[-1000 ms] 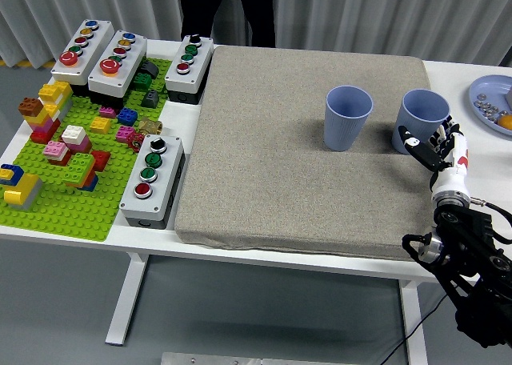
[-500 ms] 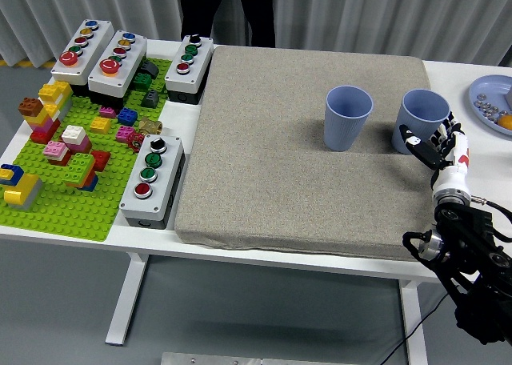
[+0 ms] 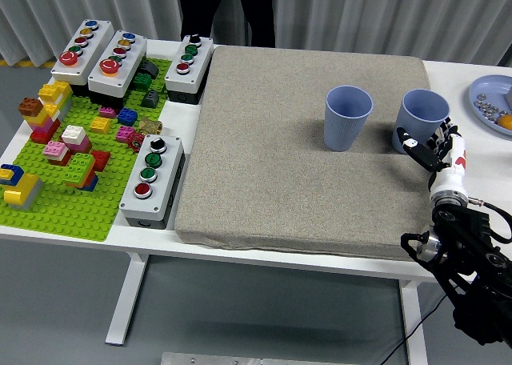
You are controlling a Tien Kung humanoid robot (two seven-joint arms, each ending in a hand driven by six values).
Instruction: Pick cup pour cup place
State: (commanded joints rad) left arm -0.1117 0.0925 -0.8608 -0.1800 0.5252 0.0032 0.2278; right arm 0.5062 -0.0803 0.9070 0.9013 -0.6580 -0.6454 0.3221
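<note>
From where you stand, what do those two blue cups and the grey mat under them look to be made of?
Both cups look like matte plastic: uniform blue, thin rims, no shine. The mat looks like woven fabric, perhaps felt: speckled grey, soft edges.

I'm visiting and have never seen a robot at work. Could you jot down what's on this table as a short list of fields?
Surface: grey mat on a white table
Cups: two blue cups, left cup and right cup, both upright
Right hand: fingers spread, close against the right cup, not clearly gripping it
Left hand: out of view
Left side: green brick board with coloured bricks, four button boxes
Far right: blue plate
Person: standing at the far side
</note>
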